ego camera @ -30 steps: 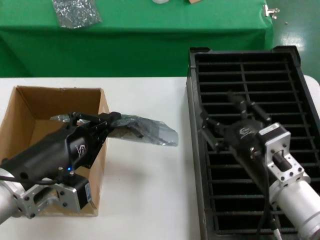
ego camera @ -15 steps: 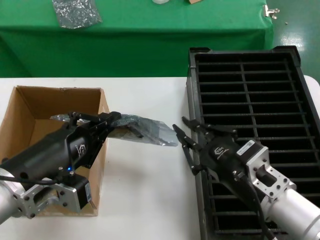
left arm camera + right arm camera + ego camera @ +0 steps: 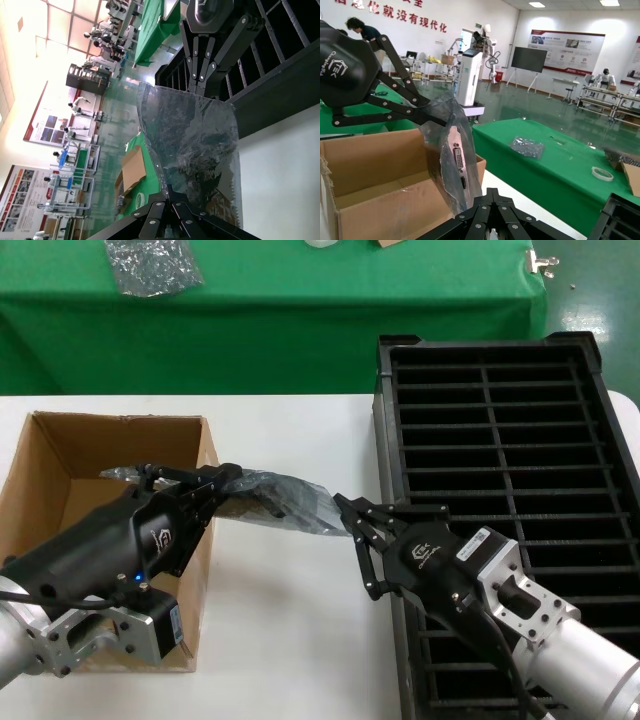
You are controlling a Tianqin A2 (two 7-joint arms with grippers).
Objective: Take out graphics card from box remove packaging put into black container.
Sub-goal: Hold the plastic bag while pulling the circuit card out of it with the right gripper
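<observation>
The packaging [image 3: 290, 502], a crinkly grey-blue bag, hangs level between the box [image 3: 60, 450] and the black container [image 3: 500, 410]. My left gripper [image 3: 228, 480] is shut on the bag's end over the box's right wall. My right gripper [image 3: 345, 512] is shut on the bag's other end, beside the container's left rim. The graphics card [image 3: 456, 160] shows through the plastic in the right wrist view, its silver bracket and a port facing the camera. In the left wrist view the packaging [image 3: 200, 140] stretches from my left gripper [image 3: 170, 189] to the right gripper [image 3: 197, 87].
A similar silvery bag [image 3: 152, 265] lies on the green cloth table [image 3: 300, 320] behind. The white table [image 3: 290, 640] shows bare between box and container. The open brown box [image 3: 380, 165] sits below the bag. A tape roll [image 3: 602, 173] rests on the green cloth.
My right gripper has swung left from above the black container to the bag's free end and closed on it. The left gripper and bag have stayed put.
</observation>
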